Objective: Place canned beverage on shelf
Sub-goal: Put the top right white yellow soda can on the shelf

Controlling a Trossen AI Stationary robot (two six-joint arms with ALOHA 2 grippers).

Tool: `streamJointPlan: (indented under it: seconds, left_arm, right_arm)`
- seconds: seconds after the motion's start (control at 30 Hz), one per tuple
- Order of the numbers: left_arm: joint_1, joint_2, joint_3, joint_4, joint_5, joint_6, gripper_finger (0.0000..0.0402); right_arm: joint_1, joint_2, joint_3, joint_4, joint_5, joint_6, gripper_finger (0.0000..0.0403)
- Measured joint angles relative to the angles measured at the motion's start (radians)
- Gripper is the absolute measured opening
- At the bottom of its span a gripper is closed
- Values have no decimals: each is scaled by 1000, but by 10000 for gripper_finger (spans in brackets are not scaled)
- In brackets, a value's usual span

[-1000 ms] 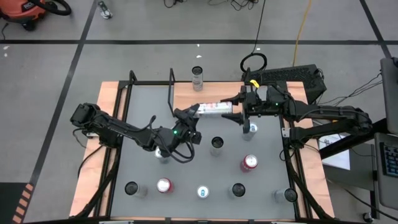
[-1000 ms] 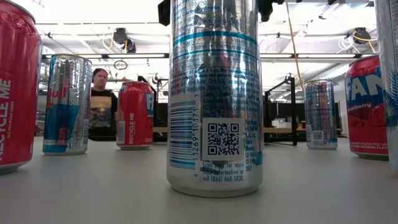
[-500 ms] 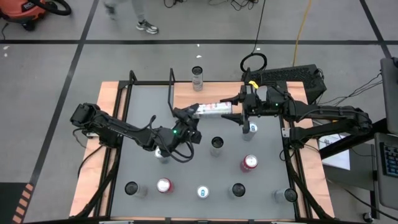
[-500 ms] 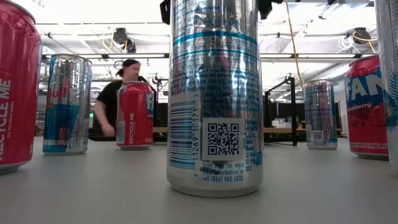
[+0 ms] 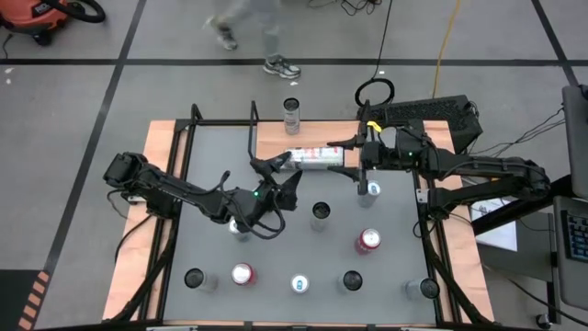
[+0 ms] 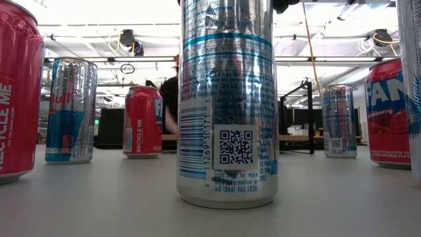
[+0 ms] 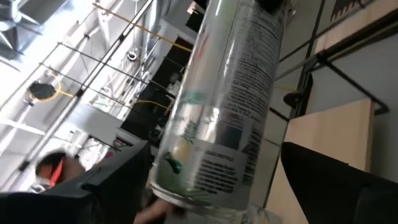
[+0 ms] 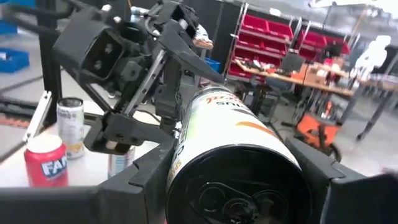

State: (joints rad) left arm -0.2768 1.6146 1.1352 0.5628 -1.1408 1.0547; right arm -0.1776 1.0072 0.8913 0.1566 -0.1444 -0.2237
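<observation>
A slim silver can [image 5: 315,156] hangs level above the table's far middle, between my two grippers. My right gripper [image 5: 352,156] is shut on its lid end [image 8: 236,186]. My left gripper [image 5: 278,171] is open at the can's bottom end [image 7: 199,180]; its dark fingers [image 7: 118,174] stand on either side of the can with a gap showing. The shelf [image 5: 317,136], a light-wood board with black rod frames [image 5: 253,138], lies just beyond the can at the table's far edge. Another can [image 5: 292,115] stands at the shelf's far side. My right gripper pinches the can's lid end [image 8: 180,155] between its two fingers, one on each side of the round wall. The fingers come level from the table's right and lie along the can. The can lies level, lifted clear, its bottom end toward the left gripper.
Several cans stand upright on the grey tabletop [image 5: 211,156]: below the grippers [image 5: 320,213] [image 5: 370,189] [image 5: 239,227], a red one [image 5: 368,241], and a row along the near edge [image 5: 242,273] [image 5: 300,283] [image 5: 353,280]. A person [image 5: 262,28] walks past beyond the far edge.
My left gripper has opened around the can's bottom end and rolled at the wrist, staying in place. My right gripper has rolled too, turning the can about its length while keeping hold. A person has walked along behind the table.
</observation>
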Motion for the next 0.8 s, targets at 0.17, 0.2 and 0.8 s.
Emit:
streamJointPlan:
  seconds: [0.17, 0.2, 0.8]
  left_arm:
    - [-16, 0, 0, 1, 42, -83, 350]
    - [-21, 0, 0, 4, 47, -100, 350]
    - [-73, -131, 0, -179, 192, -479, 350]
  right_arm:
    - [0, -2, 0, -6, -8, -113, 212]
    - [0, -2, 0, -11, -8, -134, 212]
    - [1, -3, 0, -136, -13, -502, 212]
